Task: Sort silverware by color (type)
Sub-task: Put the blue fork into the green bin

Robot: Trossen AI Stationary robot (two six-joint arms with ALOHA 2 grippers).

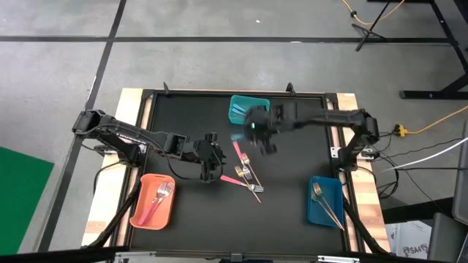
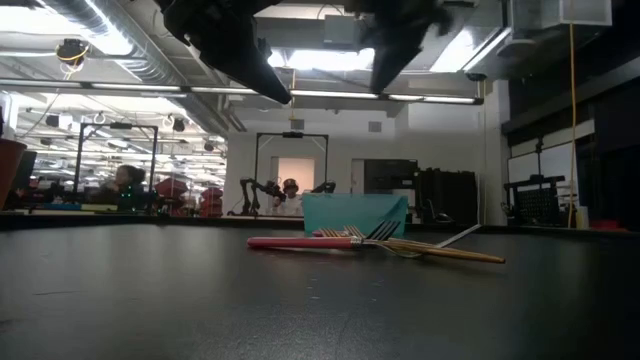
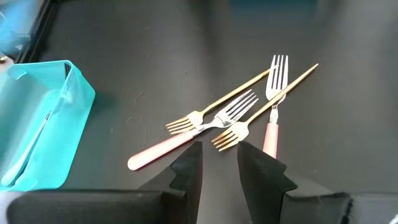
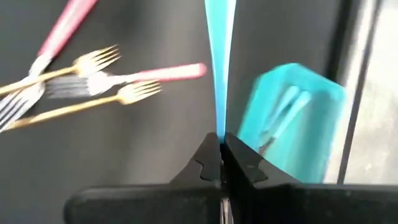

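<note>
A small pile of silverware [image 3: 233, 118] lies flat on the black table: two pink-handled forks and two gold forks, crossing each other; the high view shows the same pile [image 1: 246, 174]. My left gripper [image 3: 219, 163] is open and hovers just left of the pile, touching nothing. My right gripper [image 4: 222, 155] is above the table between the pile and the teal bin [image 1: 247, 108], shut on a light-blue utensil [image 4: 219, 56]. The utensil's head is hidden by the fingers. My right gripper pinches the light-blue utensil by its handle [image 4: 219, 121] between the two shut fingers. The handle runs straight out ahead, along the fingers. It is lifted clear of the table, next to the teal bin [image 4: 292, 127].
The teal bin at the far edge holds light-blue utensils. An orange bin [image 1: 152, 201] at the near left holds pink forks. A blue bin [image 1: 325, 201] at the near right holds gold ones. Bare black table lies between the bins. People and equipment show in the room behind.
</note>
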